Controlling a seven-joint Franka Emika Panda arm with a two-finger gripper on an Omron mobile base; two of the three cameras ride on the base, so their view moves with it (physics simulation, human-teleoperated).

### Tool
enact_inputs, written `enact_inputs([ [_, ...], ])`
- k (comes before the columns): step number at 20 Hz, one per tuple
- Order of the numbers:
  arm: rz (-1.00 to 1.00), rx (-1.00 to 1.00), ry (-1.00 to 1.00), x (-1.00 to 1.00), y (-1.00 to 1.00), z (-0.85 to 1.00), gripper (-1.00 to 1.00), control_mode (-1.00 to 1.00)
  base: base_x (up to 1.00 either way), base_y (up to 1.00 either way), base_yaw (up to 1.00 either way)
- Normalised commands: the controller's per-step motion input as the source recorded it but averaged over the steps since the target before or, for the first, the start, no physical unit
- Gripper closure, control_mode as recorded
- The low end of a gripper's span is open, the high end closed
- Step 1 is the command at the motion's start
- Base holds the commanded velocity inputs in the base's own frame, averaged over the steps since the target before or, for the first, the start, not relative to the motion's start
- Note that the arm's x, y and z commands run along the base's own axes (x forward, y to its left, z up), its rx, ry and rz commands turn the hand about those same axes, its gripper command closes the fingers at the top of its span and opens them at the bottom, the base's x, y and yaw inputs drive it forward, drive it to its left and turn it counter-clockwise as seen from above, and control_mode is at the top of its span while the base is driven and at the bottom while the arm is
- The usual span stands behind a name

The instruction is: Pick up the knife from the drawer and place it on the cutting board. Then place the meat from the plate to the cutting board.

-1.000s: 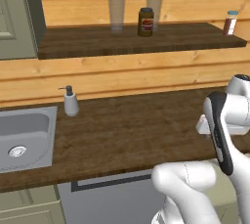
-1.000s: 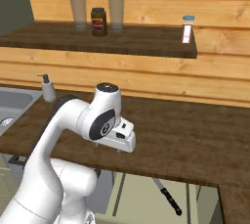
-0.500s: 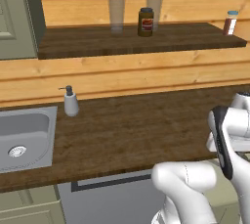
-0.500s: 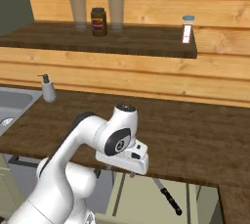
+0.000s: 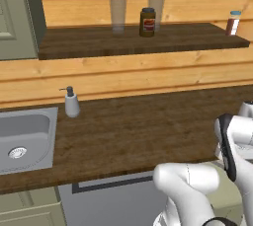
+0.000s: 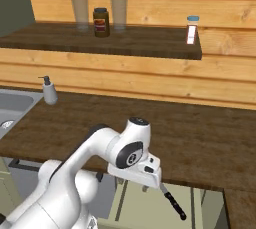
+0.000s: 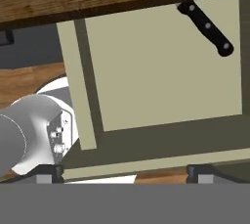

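Hand view: the fingers [image 7: 126,173] are wide apart above the open drawer [image 7: 161,71]. The knife [image 7: 205,21] lies inside, at its far right, half under the worktop [image 6: 200,138]. Farther back, a soap bottle [image 6: 49,91] stands near the sink [image 5: 24,138].

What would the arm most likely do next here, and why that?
Probably lower the open gripper toward the knife and line up over its black handle. In the hand view the knife lies in the open drawer, partly under the countertop edge, off to one side of the fingertips and well apart from them, so nothing is held yet.
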Motion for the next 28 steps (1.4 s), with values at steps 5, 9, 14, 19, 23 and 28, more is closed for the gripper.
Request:
enact_inputs([
  [5,0.00,0.00,0.00,-0.18,-0.43,-0.33,-1.00,-1.00,0.00,0.00,0.00],
  [9,0.00,0.00,0.01,-0.21,-0.27,-0.24,-1.00,-1.00,0.00,0.00,0.00],
  [14,0.00,-0.05,0.14,0.06,-0.05,-0.51,-1.00,-1.00,0.00,0.00,0.00],
  [19,0.00,0.02,0.05,0.17,-0.03,-0.70,-1.00,-1.00,0.00,0.00,0.00],
  [23,0.00,0.12,0.01,0.12,-0.24,-0.40,-1.00,-1.00,0.00,0.00,0.00],
  [28,0.00,0.11,0.00,0.04,-0.33,-0.26,-1.00,-1.00,0.00,0.00,0.00],
])
